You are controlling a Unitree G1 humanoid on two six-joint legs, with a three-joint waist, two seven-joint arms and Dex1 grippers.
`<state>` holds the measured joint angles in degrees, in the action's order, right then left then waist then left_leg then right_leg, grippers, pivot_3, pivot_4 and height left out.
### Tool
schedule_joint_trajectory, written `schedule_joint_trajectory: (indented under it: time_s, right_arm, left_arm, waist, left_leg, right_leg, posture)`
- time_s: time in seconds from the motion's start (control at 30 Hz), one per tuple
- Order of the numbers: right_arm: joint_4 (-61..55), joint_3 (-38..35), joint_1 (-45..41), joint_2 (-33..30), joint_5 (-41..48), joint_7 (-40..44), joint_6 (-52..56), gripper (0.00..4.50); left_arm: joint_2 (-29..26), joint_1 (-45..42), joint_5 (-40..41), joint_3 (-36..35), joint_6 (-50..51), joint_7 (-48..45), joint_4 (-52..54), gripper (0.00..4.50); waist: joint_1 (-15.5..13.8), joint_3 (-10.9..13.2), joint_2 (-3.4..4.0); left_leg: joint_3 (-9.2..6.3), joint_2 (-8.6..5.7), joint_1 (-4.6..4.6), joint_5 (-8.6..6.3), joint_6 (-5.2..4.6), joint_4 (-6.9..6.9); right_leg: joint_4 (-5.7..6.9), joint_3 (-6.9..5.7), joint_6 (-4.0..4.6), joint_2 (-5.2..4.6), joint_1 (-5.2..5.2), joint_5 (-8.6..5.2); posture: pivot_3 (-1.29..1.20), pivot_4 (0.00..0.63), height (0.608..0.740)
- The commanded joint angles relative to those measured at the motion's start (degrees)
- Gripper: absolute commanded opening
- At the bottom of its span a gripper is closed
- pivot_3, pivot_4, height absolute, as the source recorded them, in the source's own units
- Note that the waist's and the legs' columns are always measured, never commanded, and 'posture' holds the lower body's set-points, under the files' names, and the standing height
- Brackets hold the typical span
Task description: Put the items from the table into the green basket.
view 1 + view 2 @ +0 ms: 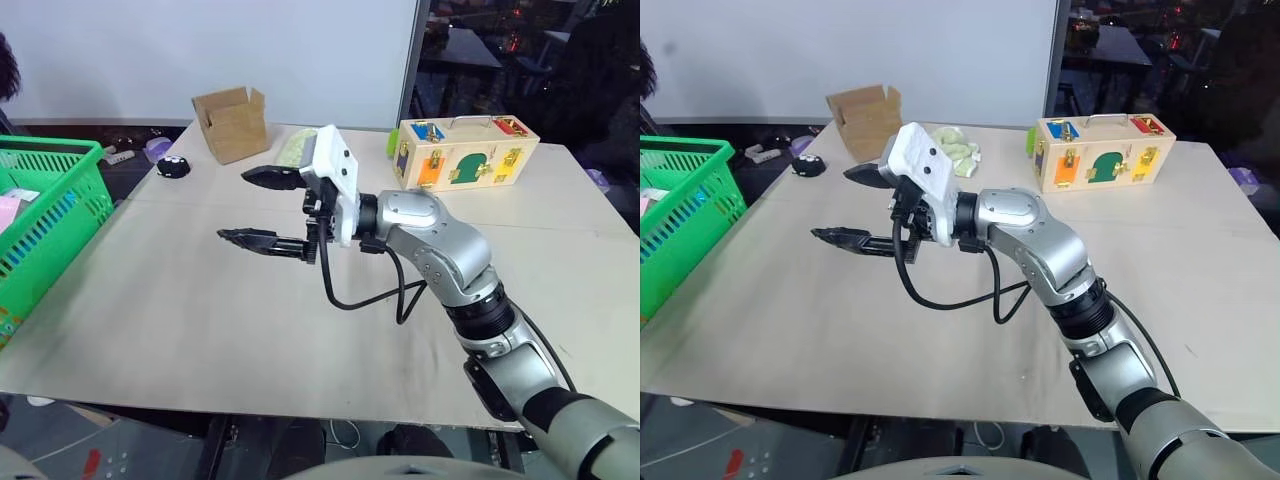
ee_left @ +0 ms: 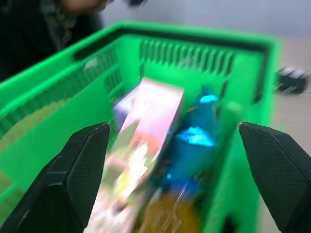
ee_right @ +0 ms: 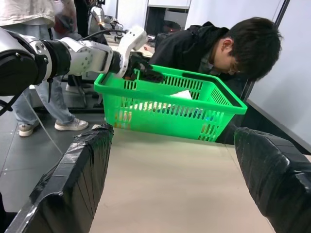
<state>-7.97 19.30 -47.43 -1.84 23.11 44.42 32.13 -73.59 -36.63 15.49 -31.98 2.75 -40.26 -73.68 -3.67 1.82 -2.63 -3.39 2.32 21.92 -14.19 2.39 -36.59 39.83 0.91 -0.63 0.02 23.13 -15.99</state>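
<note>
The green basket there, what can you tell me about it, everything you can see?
The green basket is bright green plastic with slotted lattice sides and a solid rim. It stands upright at the table's left edge. Inside, a pink carton leans tilted beside a shiny blue packet. The left end effector hangs open just over its rim, holding nothing. A person bends close behind it.

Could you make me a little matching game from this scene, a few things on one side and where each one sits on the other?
Things:
1. pink carton
2. cardboard box
3. wooden latch box
4. right claw

Places:
A. open, held above the middle of the table
B. far edge of the table, towards the robot's right
C. inside the green basket
D. far edge of the table, towards the basket's side

Pairs: 1-C, 2-D, 3-B, 4-A
</note>
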Motion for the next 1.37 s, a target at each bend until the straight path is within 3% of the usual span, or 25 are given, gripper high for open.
schedule_joint_trajectory:
  time_s: [0.03, 0.2, 0.33, 0.43, 0.57, 0.7, 0.8, 1.0, 1.2, 1.3, 1.37]
  right_arm:
    - [-1.0, -1.2, 0.0, -0.1, 0.0, -0.2, -1.3, 4.26]
    - [-1.0, -1.9, 0.9, -1.8, -0.5, -0.3, -1.5, 4.26]
    - [-4.2, -5.9, 7.3, -9.3, -3.1, -3.5, -1.3, 4.26]
    - [-6.8, -8.4, 11.2, -12.9, -1.5, -3.8, 1.1, 4.38]
    - [-12.9, -11.4, 18.1, -19.3, -0.8, -3.9, 4.0, 4.38]
    - [-16.7, -14.8, 25.0, -24.6, -1.0, -4.9, 5.3, 4.38]
    - [-18.5, -16.6, 28.4, -27.7, -0.4, -4.4, 5.5, 4.38]
    - [-21.8, -22.6, 42.1, -38.0, -1.9, -1.5, 3.2, 4.38]
    - [-24.2, -27.5, 50.5, -40.5, -1.0, -1.5, 2.9, 4.38]
    - [-25.3, -28.8, 52.3, -40.3, -0.5, -2.1, 3.3, 4.38]
    - [-25.8, -29.1, 52.8, -39.7, -0.6, -3.1, 3.4, 4.38]
  left_arm:
    - [-1.4, 0.5, 4.8, -3.2, 1.6, -6.2, 8.6, 4.42]
    - [6.0, 13.7, 14.9, -10.8, 19.2, -7.6, 40.2, 4.42]
    - [22.9, 26.7, 23.8, -10.8, 31.2, 5.6, 78.4, 4.42]
    - [29.3, 30.3, 29.6, -9.0, 36.7, 8.8, 89.1, 4.48]
    - [35.4, 34.3, 28.6, -2.1, 38.1, 13.3, 98.4, 4.48]
    - [37.3, 38.1, 25.7, 3.5, 38.2, 15.8, 104.2, 4.48]
    - [37.7, 40.9, 25.9, 4.7, 39.2, 16.7, 107.0, 4.48]
    - [38.2, 54.4, 26.3, 5.4, 40.5, 16.4, 116.3, 4.48]
    - [38.4, 61.3, 29.9, 2.3, 41.5, 16.0, 119.8, 4.48]
    - [38.3, 62.8, 30.2, 2.5, 41.6, 15.9, 120.1, 4.48]
    - [38.4, 63.2, 29.6, 3.3, 41.0, 15.9, 120.1, 4.48]
  waist:
    - [0.0, 0.0, 0.00]
    - [0.0, 0.0, 0.06]
    - [-0.3, 0.0, 0.28]
    - [-0.1, -0.1, 0.13]
    - [0.8, -0.1, 0.38]
    - [1.6, 0.0, 0.62]
    - [2.6, 0.0, 0.66]
    - [3.2, 0.0, 0.67]
    - [3.4, 0.1, 0.84]
    - [3.6, 0.3, 1.06]
    - [3.8, 0.3, 1.08]
  left_leg:
    - [-0.01, 0.00, 0.00, 0.00, 0.00, 0.00]
    - [0.01, -0.02, -0.06, 0.00, 0.00, 0.00]
    - [0.12, -0.07, -0.22, 0.00, 0.00, -0.01]
    - [0.12, -0.22, -0.13, -0.01, -0.01, -0.19]
    - [0.06, -0.10, -0.27, -0.01, -0.02, -0.21]
    - [0.06, -0.07, -0.31, -0.01, -0.02, -0.15]
    - [0.15, -0.07, -0.33, -0.01, -0.02, -0.15]
    - [0.51, -0.08, -0.34, -0.09, -0.16, -0.16]
    - [0.66, -0.06, -0.56, -0.10, -0.18, -0.19]
    - [0.68, -0.04, -1.30, -0.11, -0.19, -0.15]
    - [0.77, -0.07, -1.29, -0.12, -0.19, -0.15]
  right_leg:
    - [0.00, 0.00, 0.00, 0.00, 0.00, 0.00]
    - [-0.03, 0.03, 0.00, -0.12, -0.11, 0.00]
    - [-0.08, 0.24, -0.04, -0.46, -0.34, -0.01]
    - [-0.12, 0.36, -0.05, -0.49, -0.39, 0.01]
    - [-0.07, 0.47, -0.03, -0.16, -0.44, 0.01]
    - [-0.09, 0.52, -0.01, -0.05, -0.45, -0.01]
    - [-0.12, 0.62, -0.01, -0.04, -0.45, -0.01]
    - [-0.44, 0.78, -0.03, -0.06, -0.49, -0.02]
    - [-0.55, 0.87, -0.22, -0.01, -0.67, -0.18]
    - [-0.93, 0.88, -0.06, 0.00, -1.45, -0.30]
    - [-0.98, 0.99, -0.06, -0.02, -1.49, -0.30]
  posture:
    - [0.20, 0.000, 0.740]
    - [0.19, 0.000, 0.740]
    - [0.17, 0.000, 0.740]
    - [0.14, 0.000, 0.740]
    - [0.10, 0.000, 0.740]
    - [0.07, 0.000, 0.740]
    - [0.05, 0.000, 0.740]
    - [0.02, 0.000, 0.740]
    - [0.02, 0.000, 0.740]
    - [0.01, 0.000, 0.740]
    - [0.01, 0.000, 0.740]
